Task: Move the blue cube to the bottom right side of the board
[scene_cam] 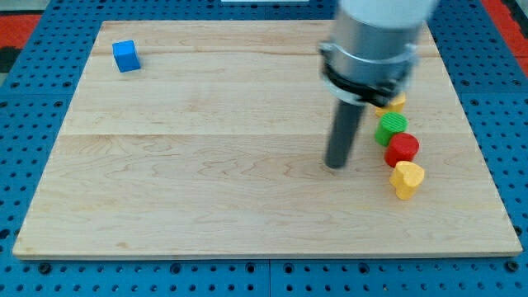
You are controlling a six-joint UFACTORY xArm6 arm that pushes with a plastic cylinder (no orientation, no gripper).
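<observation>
A blue cube (126, 56) sits near the top left corner of the wooden board (206, 165). My tip (336, 165) rests on the board right of centre, far to the right of and below the blue cube. It stands just left of a column of blocks: a yellow block (396, 102) partly hidden behind the arm, a green cylinder (392, 128), a red cylinder (403, 149) and a yellow heart-shaped block (407, 178). The tip touches none of them.
The arm's grey body (375, 41) covers the board's upper right part. A blue pegboard surface (247, 280) surrounds the board.
</observation>
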